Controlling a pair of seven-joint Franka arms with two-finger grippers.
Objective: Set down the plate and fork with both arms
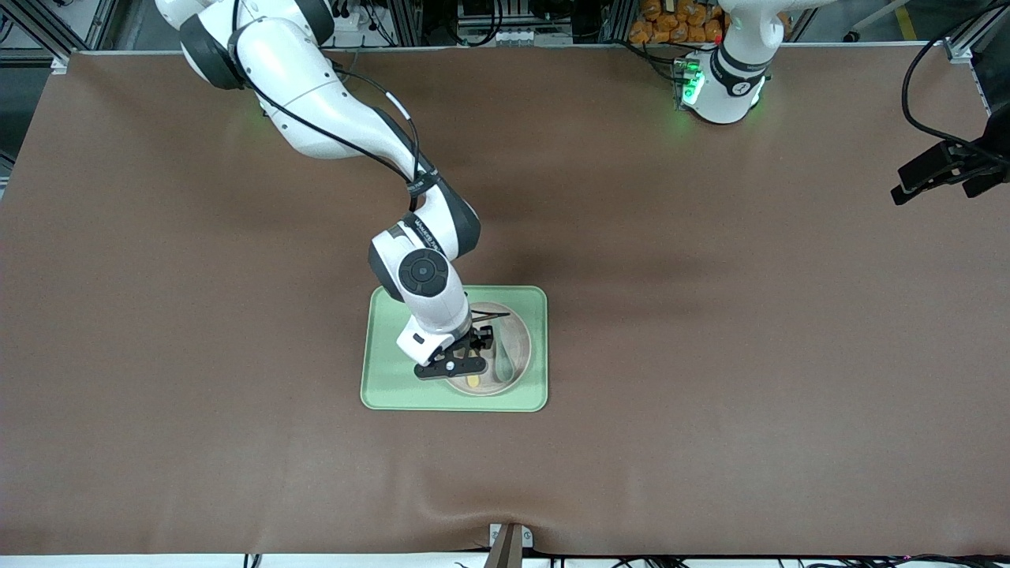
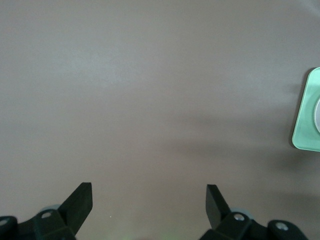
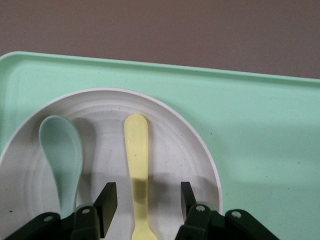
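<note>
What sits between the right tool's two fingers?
The fork handle, lying on the plate beside the spoon; the right tool is open astride it. The right wrist view shows this.

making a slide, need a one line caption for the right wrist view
Right claw open astride the yellow fork, which lies beside a spoon in the plate on the green tray.

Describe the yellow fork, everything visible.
Small pale yellow plastic fork, smooth, with a rounded handle end; its tines are hidden. It lies flat in the round speckled beige plate on the light-green tray, beside a grey-green spoon. The right gripper straddles it, jaws open, not visibly touching.
</note>
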